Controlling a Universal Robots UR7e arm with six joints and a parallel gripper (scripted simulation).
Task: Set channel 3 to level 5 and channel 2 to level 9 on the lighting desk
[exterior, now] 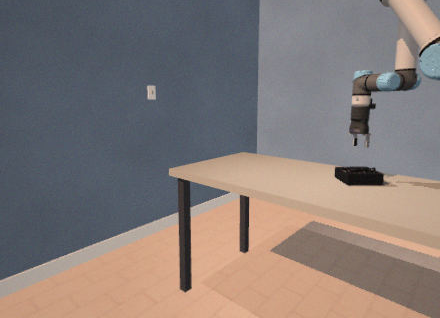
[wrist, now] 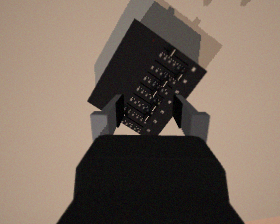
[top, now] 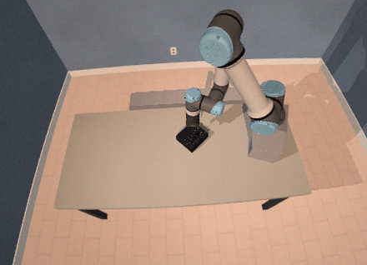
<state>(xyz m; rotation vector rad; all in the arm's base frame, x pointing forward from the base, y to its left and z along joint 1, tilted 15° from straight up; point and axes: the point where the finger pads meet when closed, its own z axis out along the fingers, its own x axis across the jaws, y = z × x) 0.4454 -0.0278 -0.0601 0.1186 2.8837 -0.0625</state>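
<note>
The lighting desk is a small black box that stands flat on the table, near the far middle. It also shows in the exterior view and the wrist view. Its row of several faders runs diagonally in the wrist view; their levels are too small to read. My gripper hangs open and empty a short way above the desk, pointing straight down. In the wrist view its fingers straddle the near end of the fader row without touching it.
The arm's base pedestal stands at the table's right side. The desk lies well in from the table edges.
</note>
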